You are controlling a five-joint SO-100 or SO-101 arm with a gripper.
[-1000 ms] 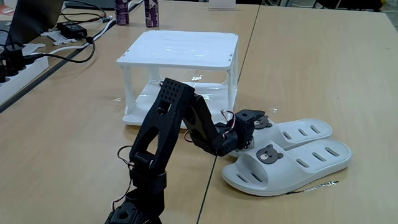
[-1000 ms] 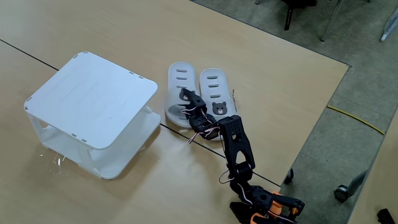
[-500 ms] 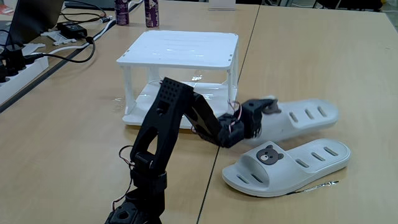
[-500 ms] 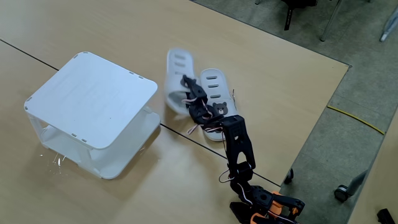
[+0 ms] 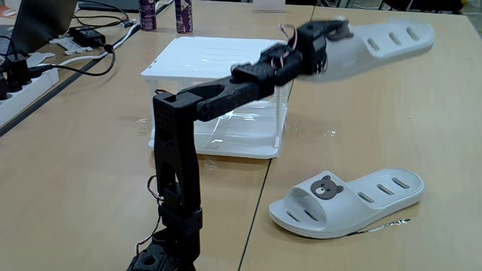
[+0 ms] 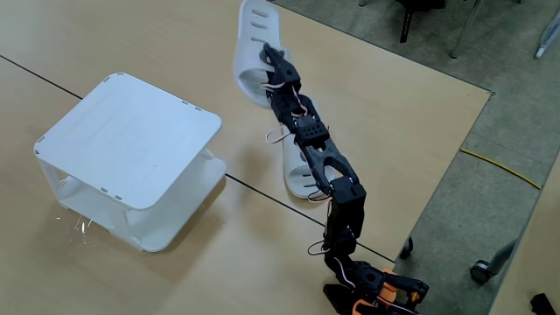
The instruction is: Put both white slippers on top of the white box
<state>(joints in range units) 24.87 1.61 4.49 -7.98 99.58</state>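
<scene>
One slipper in the air, one on the tabletop

In a fixed view the gripper (image 5: 325, 44), jaws clamped on the raised slipper (image 5: 380, 44) at its strap end, holds it beside the white box (image 5: 218, 60); the other slipper (image 5: 350, 200) lies flat.
In the other fixed view, the raised slipper (image 6: 252, 44) hangs right of the box (image 6: 131, 140).

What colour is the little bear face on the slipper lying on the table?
Grey-brown with a dark nose, on the white slipper; it shows best in the low fixed view.

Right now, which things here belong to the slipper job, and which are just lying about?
For the job: lifted slipper in the gripper; slipper on the table; white box.
Lying about: two dark cans, power strip, cables.
</scene>
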